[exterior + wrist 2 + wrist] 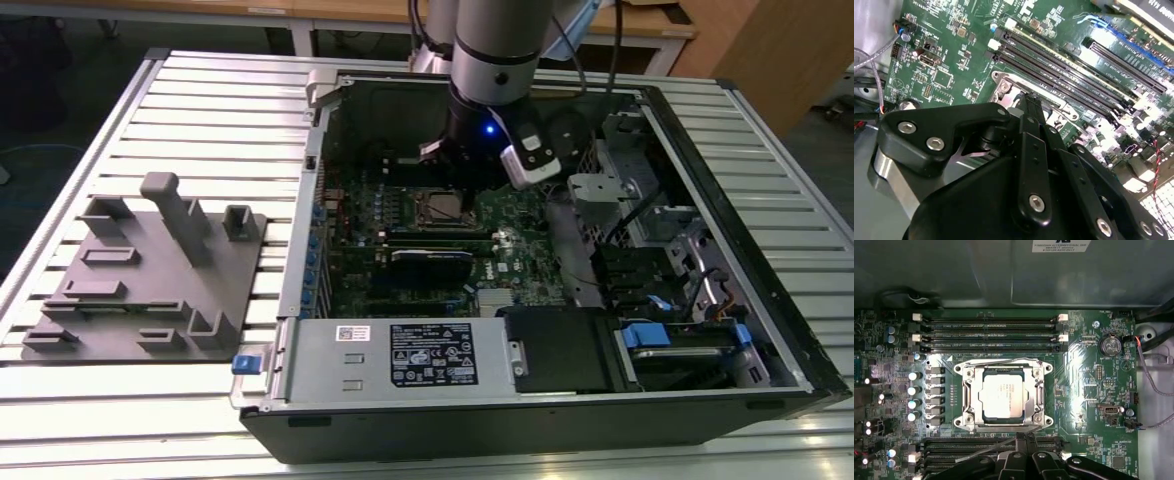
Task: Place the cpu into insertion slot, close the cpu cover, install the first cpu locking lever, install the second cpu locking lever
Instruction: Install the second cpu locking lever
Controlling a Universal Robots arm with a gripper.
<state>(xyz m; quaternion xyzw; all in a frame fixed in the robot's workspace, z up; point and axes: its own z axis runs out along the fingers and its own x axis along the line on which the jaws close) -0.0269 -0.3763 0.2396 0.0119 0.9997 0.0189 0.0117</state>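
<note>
The cpu (1006, 399), a square silver-grey chip, lies flat in the socket on the green motherboard. The cpu cover (969, 396), a silver metal frame, lies down around it. One thin wire lever (999, 361) runs along one edge of the socket. A second lever (984, 452) slants across the memory slots on the opposite side, its end close to my fingertips. My black gripper (1025, 438) sits at that edge of the socket, fingers pressed together with nothing visibly between them. The gripper (1030, 102) points down at the socket corner (1004, 89). In the exterior view the gripper (465, 185) hovers just over the socket (441, 208).
The open computer case lies on a slatted table. A labelled power supply box (400, 355) is at the near side, and a drive bay with blue tabs (667, 335) is at the exterior view's right. A grey fixture plate (147, 270) stands outside the case. Memory slots (989, 332) flank the socket.
</note>
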